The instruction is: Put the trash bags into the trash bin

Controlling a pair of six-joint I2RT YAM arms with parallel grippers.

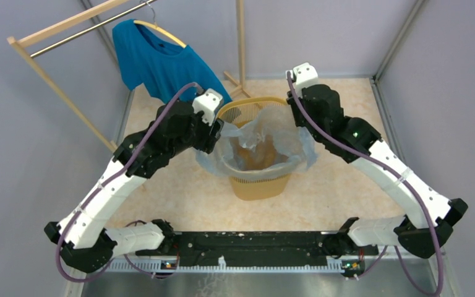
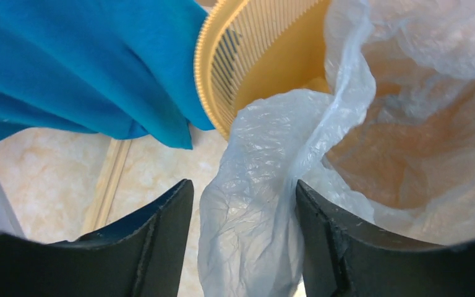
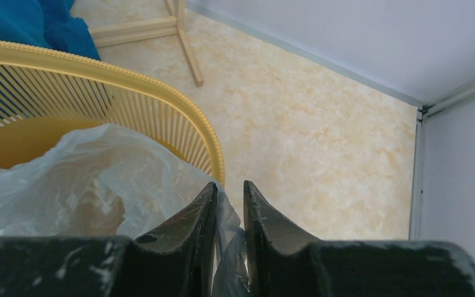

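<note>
Over the trash bin (image 1: 260, 185) rim, the trash bag (image 1: 294, 145) drapes open, sagging inside. Right hand (image 3: 229, 189) is closing on its hem at the bin's right; left hand (image 2: 243, 189) gapes around a fold at the left. Film likely light, limp, slippery: pinch bunched hem.

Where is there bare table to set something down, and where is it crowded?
Bare: table strip between bin and base rail; far right corner behind the right arm. Crowded: at the bin, where left gripper and right gripper are at the bag; far left, under shirt and rack.
</note>
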